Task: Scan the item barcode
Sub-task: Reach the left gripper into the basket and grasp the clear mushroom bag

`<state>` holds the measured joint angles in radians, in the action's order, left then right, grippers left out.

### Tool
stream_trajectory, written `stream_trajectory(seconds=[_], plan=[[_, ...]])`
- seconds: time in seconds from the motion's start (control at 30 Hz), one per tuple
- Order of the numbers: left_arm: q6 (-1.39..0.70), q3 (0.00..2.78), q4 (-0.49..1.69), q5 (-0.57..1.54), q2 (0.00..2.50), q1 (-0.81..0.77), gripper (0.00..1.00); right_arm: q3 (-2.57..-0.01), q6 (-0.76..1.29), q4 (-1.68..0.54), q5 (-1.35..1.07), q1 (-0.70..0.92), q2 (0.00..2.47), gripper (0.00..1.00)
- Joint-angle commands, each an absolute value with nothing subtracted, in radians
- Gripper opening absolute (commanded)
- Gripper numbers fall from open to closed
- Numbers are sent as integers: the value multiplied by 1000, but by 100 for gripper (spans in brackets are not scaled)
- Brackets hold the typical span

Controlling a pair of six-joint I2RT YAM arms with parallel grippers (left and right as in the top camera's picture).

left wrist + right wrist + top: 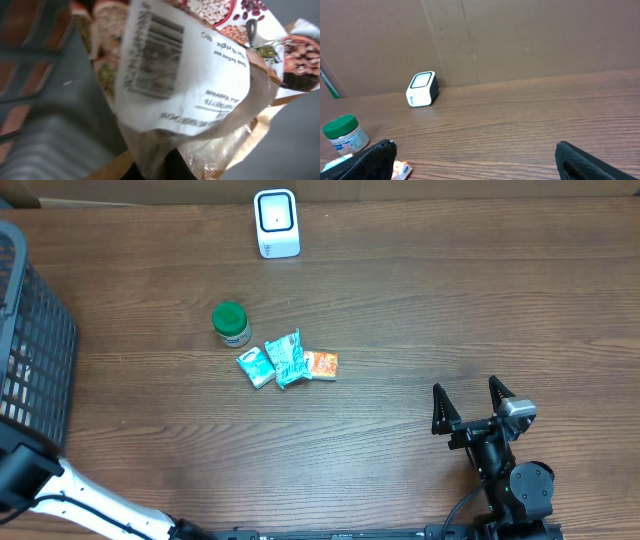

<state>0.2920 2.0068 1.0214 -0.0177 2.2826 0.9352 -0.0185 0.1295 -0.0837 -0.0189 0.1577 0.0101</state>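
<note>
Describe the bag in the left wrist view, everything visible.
The bean bag is crinkly clear plastic printed with photos of beans and pulses. Its white label carries a barcode, tilted and slightly blurred, and upside-down text. It fills the view, with basket bars behind it, and its lower edge looks pinched in the shut left hand.

Overhead: dark grey mesh basket [35, 340] cut by left edge. White left arm [90, 502] runs off bottom-left corner, left gripper out of sight. Print on three small snack packets [288, 362] too small to read.

Left wrist: clear plastic bean bag with white label [200, 90] overfills frame. Barcode [155, 55] smeared by blur. Fingers buried beneath it.

Right wrist: black fingers [590, 160] of right gripper [475, 145] clipped by bottom edge.
</note>
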Motion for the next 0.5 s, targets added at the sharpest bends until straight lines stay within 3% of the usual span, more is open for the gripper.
stream_trajectory(seconds=[0.0, 0.27, 0.47], plan=[[180, 2090, 1028, 1, 2196, 888, 4, -8, 126, -81, -12, 156, 3, 100], [-30, 2215, 1063, 5, 1928, 857, 4, -8, 126, -81, -12, 156, 3, 100], [-102, 2237, 1082, 150, 1719, 843, 4, -8, 126, -81, -12, 156, 3, 100]])
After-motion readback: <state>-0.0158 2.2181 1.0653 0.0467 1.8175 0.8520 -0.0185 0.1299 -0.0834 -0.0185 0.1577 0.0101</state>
